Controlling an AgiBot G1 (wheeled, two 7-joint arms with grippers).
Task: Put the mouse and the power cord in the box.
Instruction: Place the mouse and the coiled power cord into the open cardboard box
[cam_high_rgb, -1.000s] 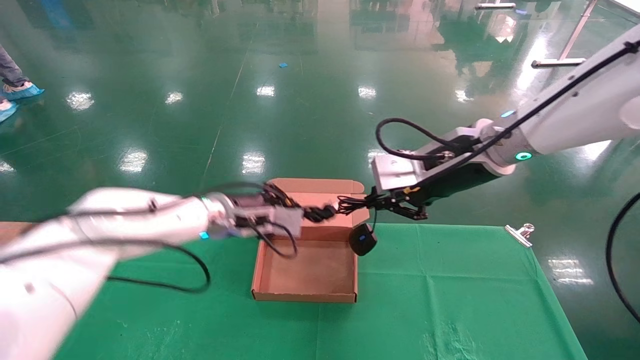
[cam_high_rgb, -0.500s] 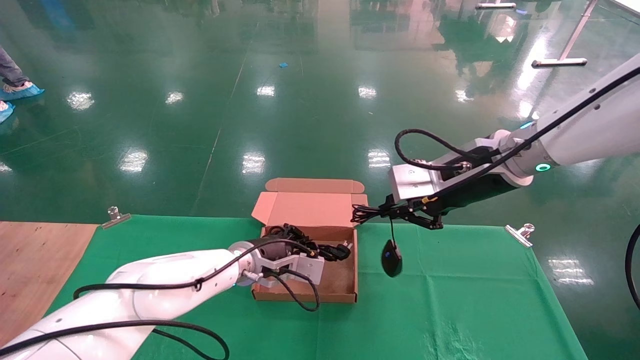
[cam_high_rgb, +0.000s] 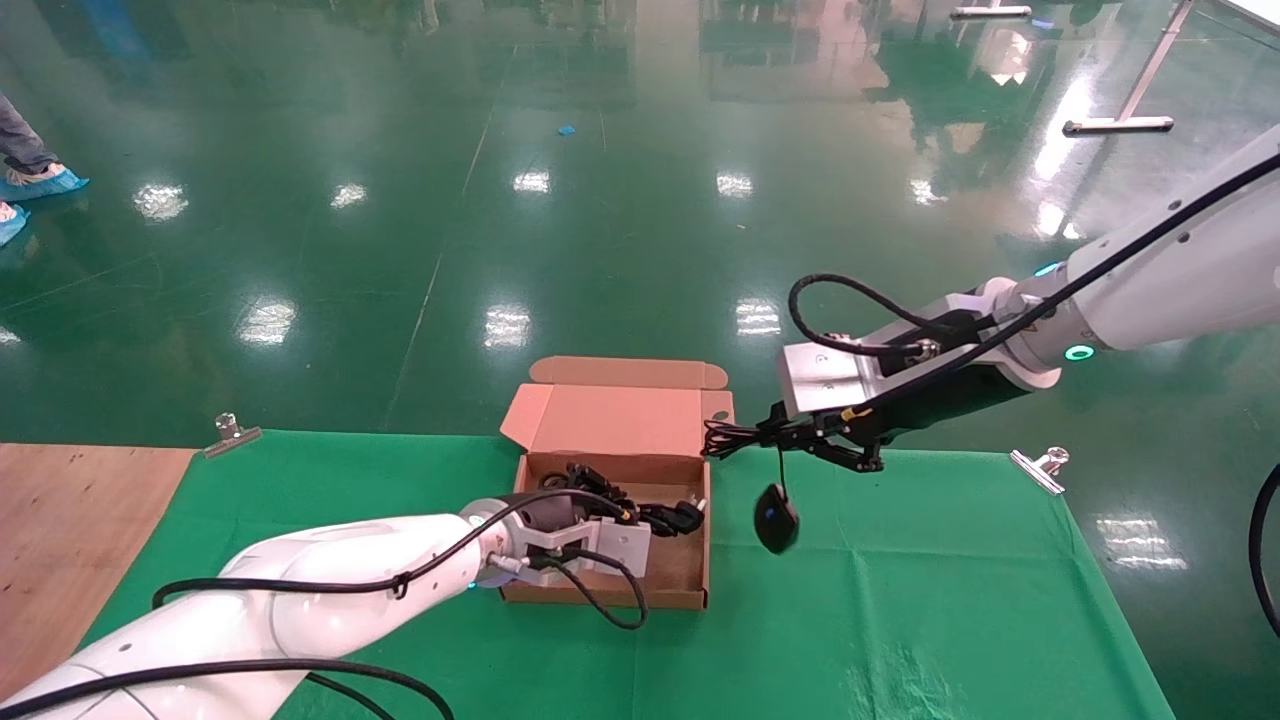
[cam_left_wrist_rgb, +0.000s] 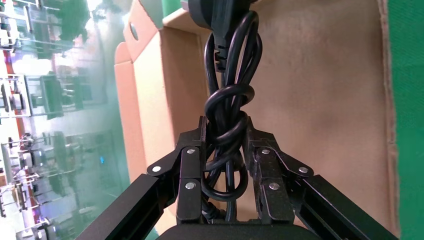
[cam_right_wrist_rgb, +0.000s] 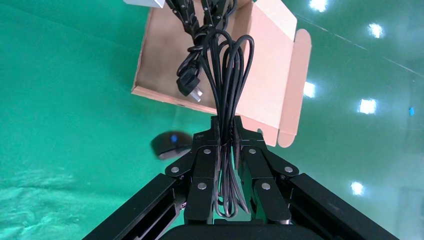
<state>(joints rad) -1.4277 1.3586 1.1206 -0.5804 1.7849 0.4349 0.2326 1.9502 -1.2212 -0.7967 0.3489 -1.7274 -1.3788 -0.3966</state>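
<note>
Your left gripper (cam_left_wrist_rgb: 226, 150) fingers clamp power cord (cam_high_rgb: 640, 505) inside box (cam_high_rgb: 690, 585). Right gripper (cam_high_rgb: 800, 437) pinches cable; mouse (cam_high_rgb: 776, 518) dangles outside box wall. Swing risks snagging rim.

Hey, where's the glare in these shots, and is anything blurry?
Head view: ceiling lights glare off the glossy green floor; the table scene is sharp. Left wrist view: background beyond the box is smeared. Right wrist view: the hanging mouse looks soft.
</note>
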